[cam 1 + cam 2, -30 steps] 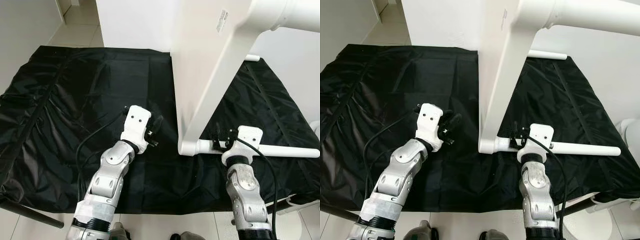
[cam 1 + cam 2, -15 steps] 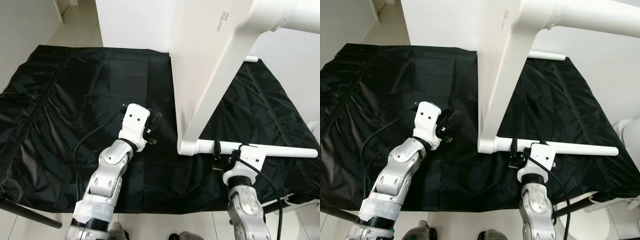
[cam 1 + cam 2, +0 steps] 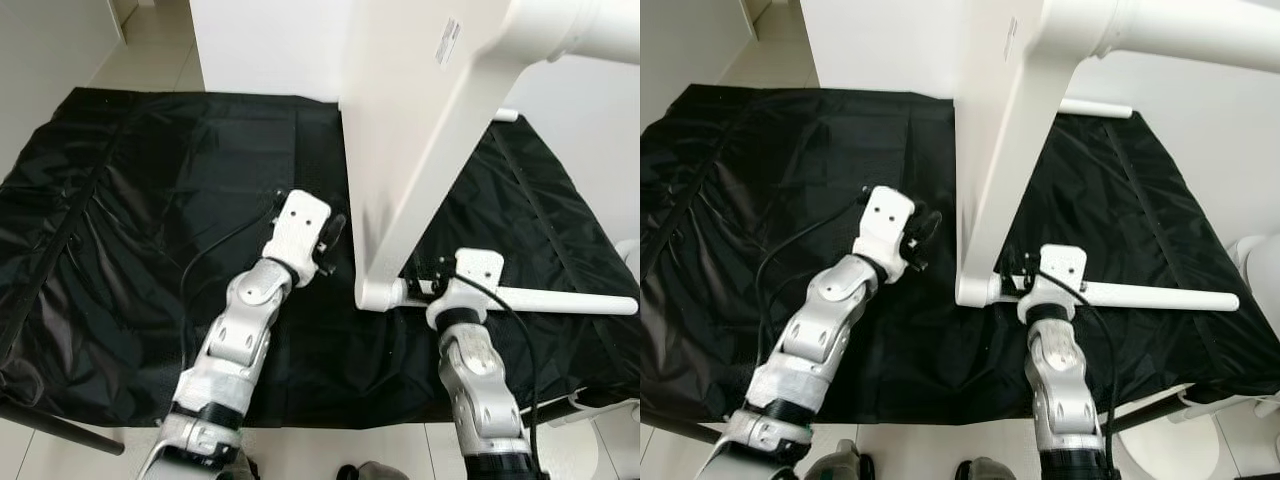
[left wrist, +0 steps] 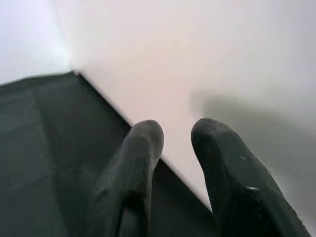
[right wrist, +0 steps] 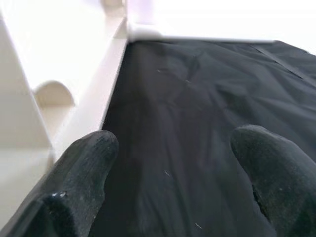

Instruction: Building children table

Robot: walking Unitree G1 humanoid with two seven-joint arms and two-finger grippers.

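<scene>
Both arms are built of silver-grey metal segments with rounded joint housings, each ending in a white blocky wrist casing dotted with small dark screw holes. A thin black cable (image 3: 205, 262) loops out from the left casing, another along the right forearm. Each end effector, left (image 4: 177, 143) and right (image 5: 173, 148), has two long, rounded matte-black fingers.

We see the head views evenly and brightly lit, slightly blurred on the moving arms, with soft sheen on the creased black cloth (image 3: 150, 200). The white table panel (image 3: 400, 130) runs close to overexposed (its surface detail nearly washes out). Both wrist views are soft; the background behind the black fingers (image 4: 138, 168) is blurred, and a grey shadow falls across the white panel there.
</scene>
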